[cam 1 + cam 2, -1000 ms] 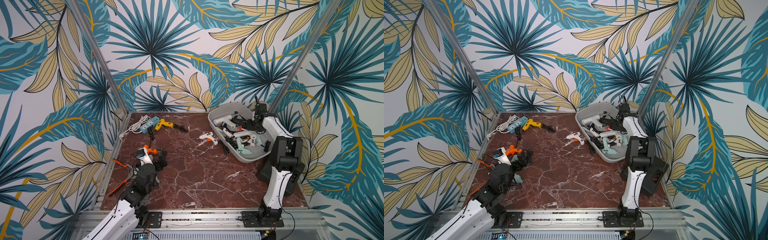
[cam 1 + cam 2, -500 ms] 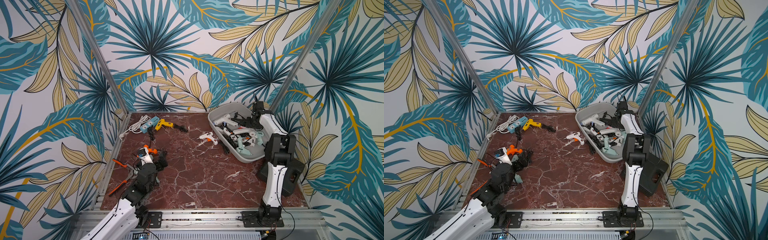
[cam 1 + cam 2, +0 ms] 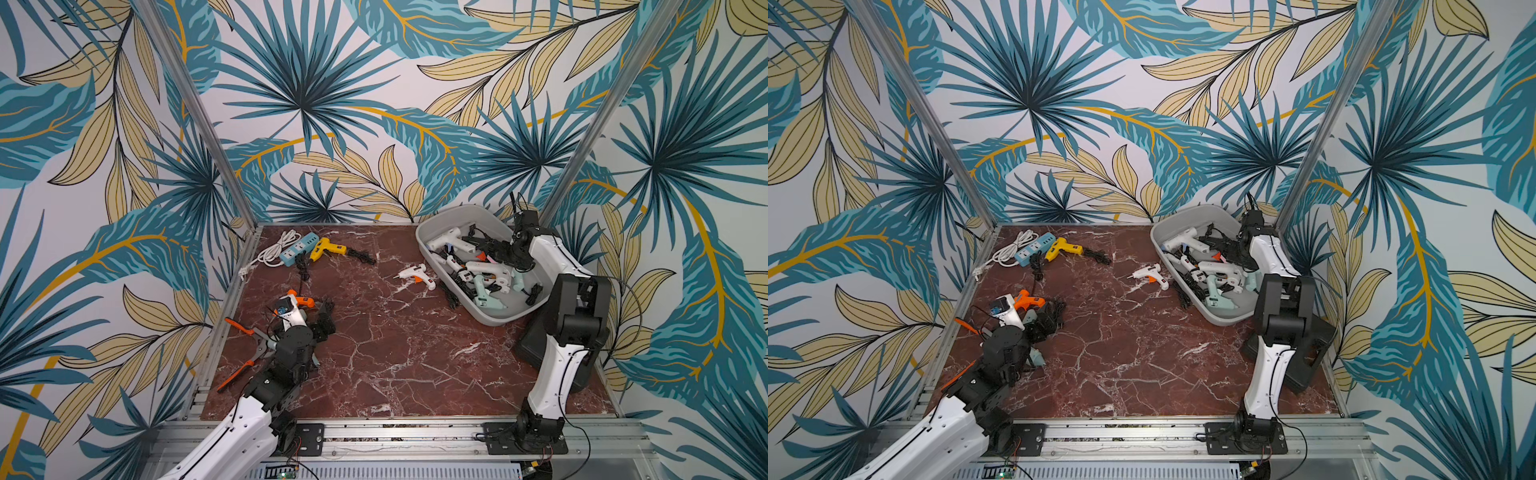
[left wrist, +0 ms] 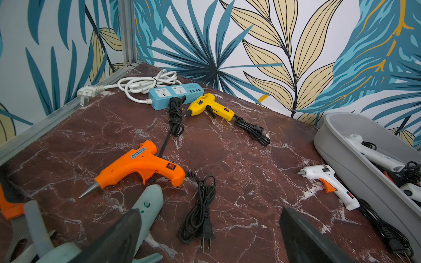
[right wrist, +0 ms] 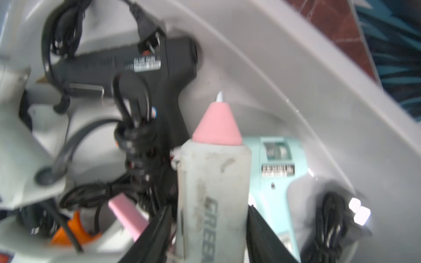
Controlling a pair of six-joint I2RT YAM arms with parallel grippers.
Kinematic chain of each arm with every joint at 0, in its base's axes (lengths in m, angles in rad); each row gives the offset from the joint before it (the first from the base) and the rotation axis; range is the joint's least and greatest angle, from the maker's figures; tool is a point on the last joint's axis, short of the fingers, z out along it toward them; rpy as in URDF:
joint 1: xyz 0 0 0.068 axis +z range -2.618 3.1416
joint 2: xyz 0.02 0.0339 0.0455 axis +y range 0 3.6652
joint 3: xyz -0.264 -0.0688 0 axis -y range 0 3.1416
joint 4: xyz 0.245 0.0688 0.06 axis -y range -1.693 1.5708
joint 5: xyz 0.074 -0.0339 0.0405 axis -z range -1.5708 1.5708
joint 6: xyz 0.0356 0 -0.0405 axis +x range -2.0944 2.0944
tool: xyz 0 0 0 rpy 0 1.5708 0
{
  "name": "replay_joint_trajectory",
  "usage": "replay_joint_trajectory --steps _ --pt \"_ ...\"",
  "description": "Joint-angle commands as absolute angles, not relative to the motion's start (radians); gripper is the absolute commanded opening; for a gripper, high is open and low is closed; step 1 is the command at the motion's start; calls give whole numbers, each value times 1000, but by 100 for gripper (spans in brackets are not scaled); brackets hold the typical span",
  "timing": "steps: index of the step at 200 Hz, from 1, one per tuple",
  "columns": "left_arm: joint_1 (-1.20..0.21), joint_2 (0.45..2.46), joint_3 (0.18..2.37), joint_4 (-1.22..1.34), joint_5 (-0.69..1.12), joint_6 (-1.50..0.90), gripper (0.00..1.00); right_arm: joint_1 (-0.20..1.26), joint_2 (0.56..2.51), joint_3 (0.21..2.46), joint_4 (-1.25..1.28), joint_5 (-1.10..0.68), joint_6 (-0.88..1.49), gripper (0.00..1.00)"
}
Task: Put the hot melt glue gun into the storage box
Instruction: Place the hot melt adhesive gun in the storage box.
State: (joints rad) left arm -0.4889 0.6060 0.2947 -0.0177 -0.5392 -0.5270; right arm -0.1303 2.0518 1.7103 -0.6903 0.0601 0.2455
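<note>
Ok so this one's well underway but nowhere near finished imo. The storage box [image 3: 494, 320] sits at the far right of the counter [image 3: 395, 353] and already has a whole pile of glue guns and cords in it. The right hand [image 5: 209, 208] is down inside it with its jaws on either side of a grubby white glue gun with a pink nose [image 5: 214, 173], which is resting among the others. The jaws are partway apart and right up against the body, but I honestly can't tell if they're pinching it or have let go. So that gun is basically delivered. Five guns are out on the counter: an orange one [image 4: 141, 166] near left, a yellow one [image 4: 209, 107] far left next to the blue power strip [image 4: 175, 93], a small white one [image 4: 328, 182] just beside the box's left wall, and two mint ones [image 4: 148, 202] right by the left hand [image 4: 209, 210]. That left hand is spread wide with nothing in it, raised over the near left of the counter. I'd guess a mint one gets picked up next.
</note>
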Motion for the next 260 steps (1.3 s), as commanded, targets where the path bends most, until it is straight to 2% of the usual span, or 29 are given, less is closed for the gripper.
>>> replay_joint_trajectory --steps 1,73,103,146,177,202,228,260 --pt "-481 603 314 -3 -551 -522 100 -125 1975 1622 -656 21 304 55" --pt "-482 601 310 -4 -545 -526 100 -126 1951 1486 -654 83 361 54" --pt "-483 595 308 -19 -543 -531 100 -124 1968 1500 -713 97 394 51" --pt "-483 594 313 -27 -552 -524 100 -109 1840 1484 -725 81 386 60" --pt "-482 627 338 -48 -548 -517 100 -84 1722 1484 -741 72 372 62" --pt "-482 669 353 -51 -524 -528 100 -17 1624 1472 -741 81 348 62" --pt "-482 716 354 -26 -485 -549 100 133 1557 1445 -684 58 261 62" --pt "-480 782 360 9 -446 -569 100 317 1621 1464 -639 -8 168 62"
